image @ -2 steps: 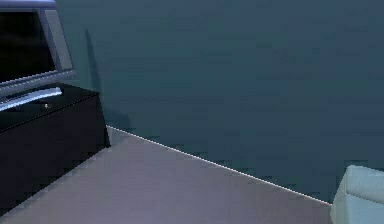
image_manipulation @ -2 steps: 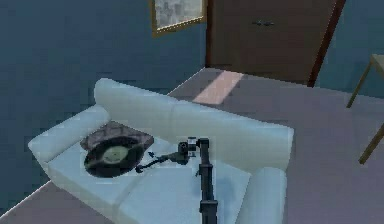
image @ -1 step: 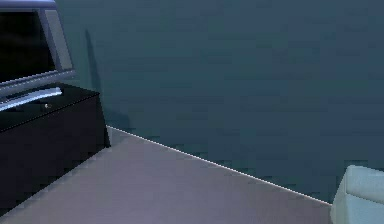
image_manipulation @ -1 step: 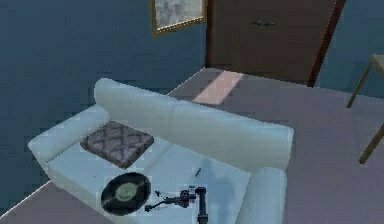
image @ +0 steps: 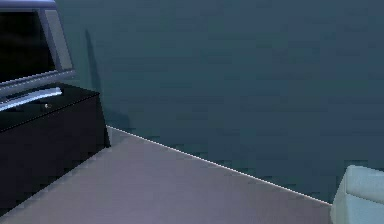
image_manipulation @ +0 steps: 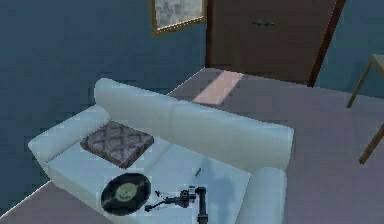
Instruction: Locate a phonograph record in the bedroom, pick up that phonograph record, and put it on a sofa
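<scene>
- Pale blue sofa [image_manipulation: 225, 135]: reference landmark, with a dark door [image_manipulation: 270, 40] beyond it.
- Phonograph record [image_manipulation: 127, 191]: black disc with a green label, at the sofa's seat, near a patterned cushion [image_manipulation: 117, 142].
- Hand [image_manipulation: 158, 205]: near the record, above the sofa's seat; whether it holds anything cannot be told.

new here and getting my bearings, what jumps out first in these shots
A pale sofa dominates the arm side view, with a black phonograph record at the front of its seat near a patterned cushion. In the forward view, a television stands on a black cabinet at the left.
</scene>
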### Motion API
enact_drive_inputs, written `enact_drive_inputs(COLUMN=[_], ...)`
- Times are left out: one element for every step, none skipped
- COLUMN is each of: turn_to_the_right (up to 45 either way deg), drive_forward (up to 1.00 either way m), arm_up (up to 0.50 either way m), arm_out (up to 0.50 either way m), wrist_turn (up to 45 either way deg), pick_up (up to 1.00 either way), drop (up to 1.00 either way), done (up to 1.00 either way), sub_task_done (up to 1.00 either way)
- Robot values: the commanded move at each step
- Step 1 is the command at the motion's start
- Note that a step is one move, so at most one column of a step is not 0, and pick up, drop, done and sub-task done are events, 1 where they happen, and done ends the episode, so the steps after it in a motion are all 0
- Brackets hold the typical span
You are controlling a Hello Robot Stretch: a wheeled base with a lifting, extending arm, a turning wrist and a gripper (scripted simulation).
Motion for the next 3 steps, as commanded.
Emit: enact_drive_inputs(turn_to_the_right=[0.0,0.0,0.0], drive_forward=[0.0,0.0,0.0], arm_up=[0.1,0.0,0.0], arm_out=[0.0,-0.08,0.0], wrist_turn=[0.0,0.0,0.0], pick_up=[0.0,0.0,0.0], drop=[0.0,0.0,0.0], done=[0.0,0.0,1.0], sub_task_done=[0.0,0.0,0.0])
